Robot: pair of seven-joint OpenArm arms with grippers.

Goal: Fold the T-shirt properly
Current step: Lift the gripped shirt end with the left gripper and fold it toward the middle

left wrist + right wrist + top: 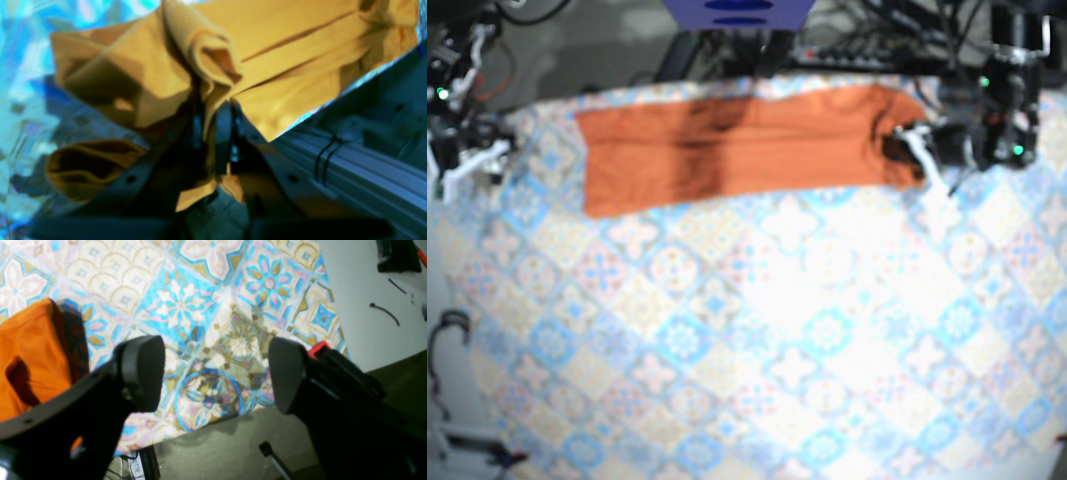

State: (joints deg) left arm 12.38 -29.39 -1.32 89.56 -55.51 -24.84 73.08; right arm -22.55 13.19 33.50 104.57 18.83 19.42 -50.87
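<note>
The orange T-shirt (737, 145) lies as a long folded strip across the far side of the table. My left gripper (217, 133) is shut on a bunched fold of the shirt (273, 66); in the base view it sits at the strip's right end (909, 148). My right gripper (215, 373) stands open above the patterned cloth, holding nothing. One corner of the shirt (30, 356) shows just left of its left finger (143, 373). In the base view this gripper (472, 160) hangs off the shirt's left end, apart from it.
A patterned tablecloth (757, 340) covers the table. Its edge (213, 421) runs just below my right gripper, with dark floor beyond. A metal frame rail (360, 166) lies beside my left gripper. Cables and equipment (877, 45) crowd the far edge.
</note>
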